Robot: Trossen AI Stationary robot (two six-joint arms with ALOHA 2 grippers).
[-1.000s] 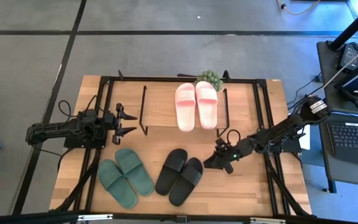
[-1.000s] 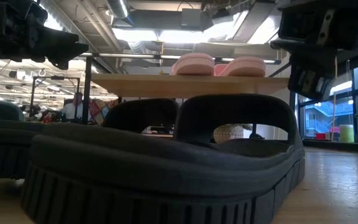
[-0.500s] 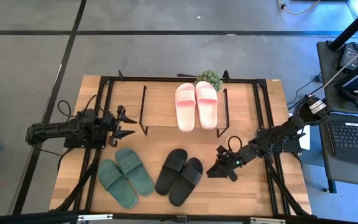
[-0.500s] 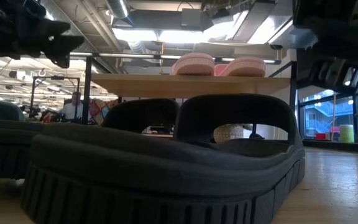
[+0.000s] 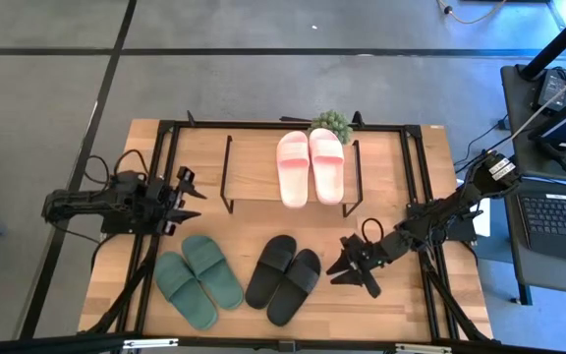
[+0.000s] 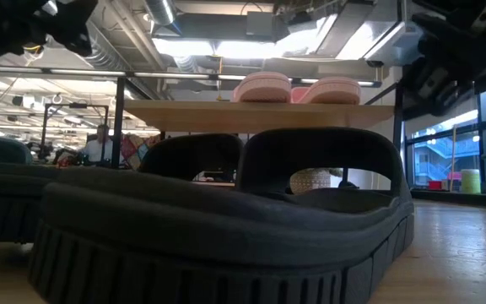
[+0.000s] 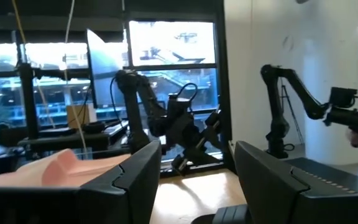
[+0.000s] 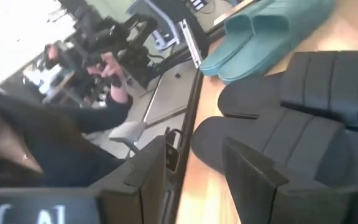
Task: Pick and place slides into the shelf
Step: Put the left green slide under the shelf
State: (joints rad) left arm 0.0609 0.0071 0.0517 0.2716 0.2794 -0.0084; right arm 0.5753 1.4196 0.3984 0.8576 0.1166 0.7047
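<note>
1. You have six slides in three pairs: one pink pair [image 5: 311, 166], one green pair [image 5: 198, 279], one black pair [image 5: 283, 277].
2. Your pink pair lies side by side on the right end of the shelf [image 5: 254, 173].
3. Your green and black pairs sit on the table [image 5: 401, 305] in front of the shelf, green to the left.
4. Your right gripper [image 5: 353, 271] hangs just right of the black pair, fingers apart, holding nothing.
5. Your left gripper [image 5: 187, 200] waits left of the shelf, fingers spread and empty.
</note>
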